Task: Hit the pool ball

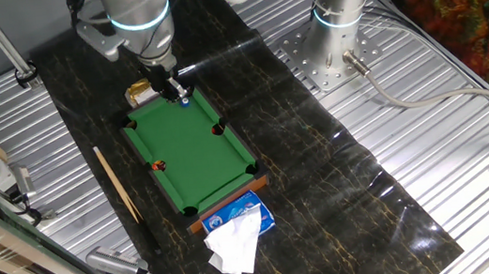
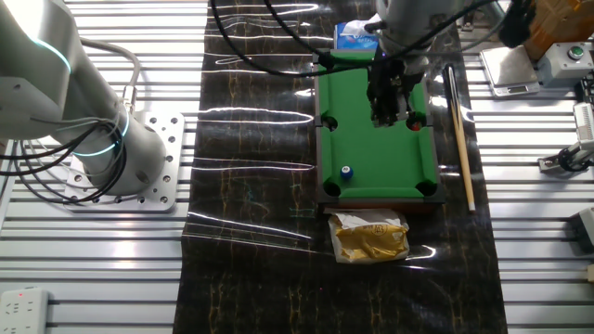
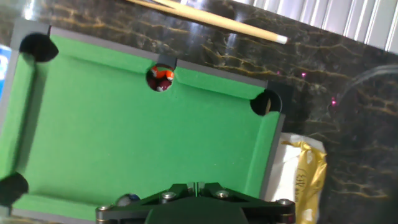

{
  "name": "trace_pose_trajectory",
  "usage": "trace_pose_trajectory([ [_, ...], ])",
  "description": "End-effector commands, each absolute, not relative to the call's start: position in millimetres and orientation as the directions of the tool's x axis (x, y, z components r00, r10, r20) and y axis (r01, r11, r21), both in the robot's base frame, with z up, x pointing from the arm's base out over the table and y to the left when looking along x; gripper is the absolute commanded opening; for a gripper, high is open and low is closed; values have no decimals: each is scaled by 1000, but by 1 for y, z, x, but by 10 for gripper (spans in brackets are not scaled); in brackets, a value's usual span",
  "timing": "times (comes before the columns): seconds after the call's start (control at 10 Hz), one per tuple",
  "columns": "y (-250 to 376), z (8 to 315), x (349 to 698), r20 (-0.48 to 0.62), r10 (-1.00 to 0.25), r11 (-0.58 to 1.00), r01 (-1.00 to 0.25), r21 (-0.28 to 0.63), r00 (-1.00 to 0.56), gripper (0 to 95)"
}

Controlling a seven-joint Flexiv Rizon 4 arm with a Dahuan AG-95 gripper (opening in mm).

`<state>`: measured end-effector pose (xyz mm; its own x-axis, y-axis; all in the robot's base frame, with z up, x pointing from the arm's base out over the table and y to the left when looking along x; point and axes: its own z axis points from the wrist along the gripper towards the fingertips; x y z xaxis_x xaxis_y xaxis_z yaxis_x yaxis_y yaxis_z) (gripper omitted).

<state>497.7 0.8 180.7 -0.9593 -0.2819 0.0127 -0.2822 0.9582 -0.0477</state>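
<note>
1. Gripper (image 2: 388, 109) up over the mini pool table (image 2: 376, 139) — the fingers are together, as the hand view shows at 6 o'clock.
2. Blue-and-white pool ball (image 2: 346, 173) on the green felt, near the corner pocket at about 7 o'clock of the table in the other fixed view; in one fixed view (image 1: 185, 100) just under the hand, up by the far rail.
3. Orange-red ball (image 3: 161, 78) sitting in the side pocket at 12 o'clock in the hand view — same ball (image 2: 416, 123) at the 3 o'clock rail in the other fixed view.
4. Wooden cue stick (image 2: 459, 130) lying flat on the dark mat beside the table, apart from it, not held by anything.
5. Yellow snack bag (image 2: 370, 237) just off the table's short end nearest the blue ball.
6. Blue tissue pack (image 1: 236, 218) with a white tissue (image 1: 234, 246) pulled out, right at the opposite short end.
</note>
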Motion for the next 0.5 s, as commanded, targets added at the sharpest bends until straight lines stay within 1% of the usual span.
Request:
trace_pose_trajectory([
  [0.1,1,180,498,30,-306,948,-307,-81,-952,380],
  [0.5,1,180,498,26,-276,958,-277,-76,-961,380],
])
